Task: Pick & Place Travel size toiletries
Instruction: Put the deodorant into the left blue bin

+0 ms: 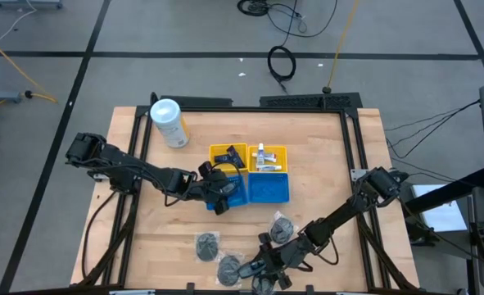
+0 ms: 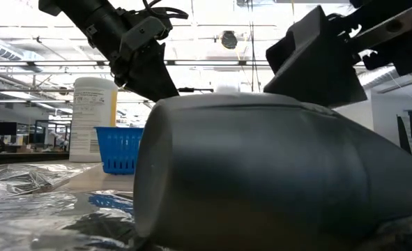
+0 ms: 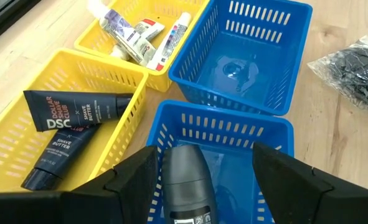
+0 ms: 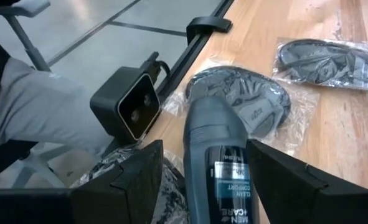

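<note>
Grey deodorant stick (image 4: 216,163) between right gripper's open fingers; left gripper (image 3: 202,180) is open around another stick (image 3: 187,180).

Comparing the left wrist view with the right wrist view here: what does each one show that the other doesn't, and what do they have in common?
Only the left wrist view shows the baskets: a yellow basket holding two dark shave butter tubes, another yellow basket holding small white tubes, and two blue baskets.

Only the right wrist view shows the table edge, a small black camera at that edge, a person's grey sleeve, and a grey wrapped piece beneath.

In both, a grey deodorant stick sits between that arm's own fingers: left gripper, right gripper. Both also show wrapped dark pieces on the wooden table.
</note>
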